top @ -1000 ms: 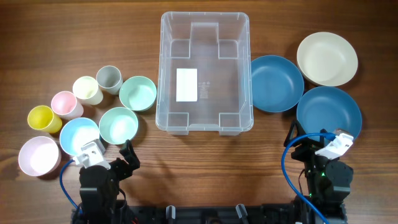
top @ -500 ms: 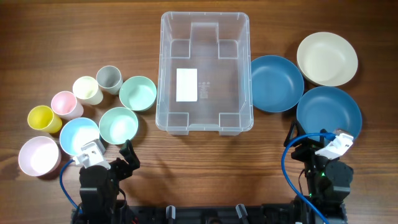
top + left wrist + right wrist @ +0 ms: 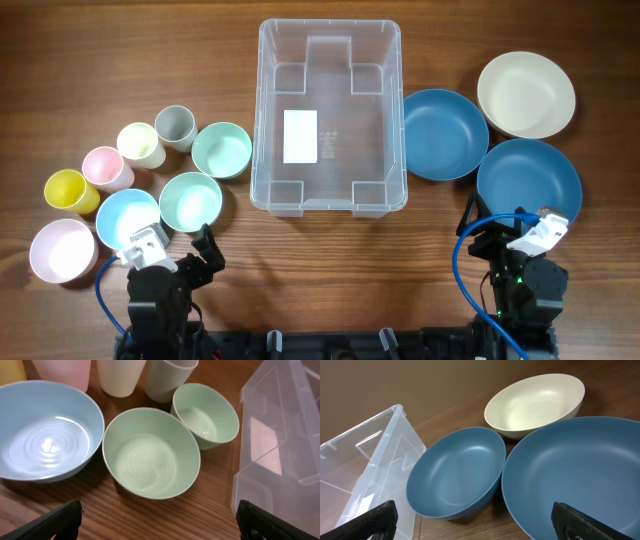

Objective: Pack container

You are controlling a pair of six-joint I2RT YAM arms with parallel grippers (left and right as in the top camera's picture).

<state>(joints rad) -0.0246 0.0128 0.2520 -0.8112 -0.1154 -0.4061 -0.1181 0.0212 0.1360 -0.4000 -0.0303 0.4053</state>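
The left gripper [image 3: 160, 524] has its jaws spread wide with nothing between them. Its two black fingertips [image 3: 62, 520] show only at the lower corners of the left wrist view. It sits off the container's near left corner, clear of everything. The right gripper [image 3: 480, 522] is just as wide open and also empty, off the container's near right corner.

The nearest thing ahead of the left gripper is a mint bowl [image 3: 190, 200], just left of the container's near end. A smaller mint bowl [image 3: 221, 150] lies close beside the container's left wall. Further left of the container are a light blue bowl [image 3: 127, 217] and a pale pink bowl [image 3: 63, 250]. Four cups stand there too: yellow [image 3: 70, 190], pink [image 3: 106, 168], cream [image 3: 141, 144] and grey [image 3: 175, 127].

Ahead of the right gripper lies a large blue bowl [image 3: 528, 182], right of the container's near end. A second blue bowl [image 3: 444, 134] sits just beside the container's right wall, and a cream bowl [image 3: 526, 95] lies further right.

The container [image 3: 345, 165] stands upright in the middle of the wooden table [image 3: 330, 270]. It is clear, with a white label [image 3: 300, 136] showing at its base and nothing inside it.
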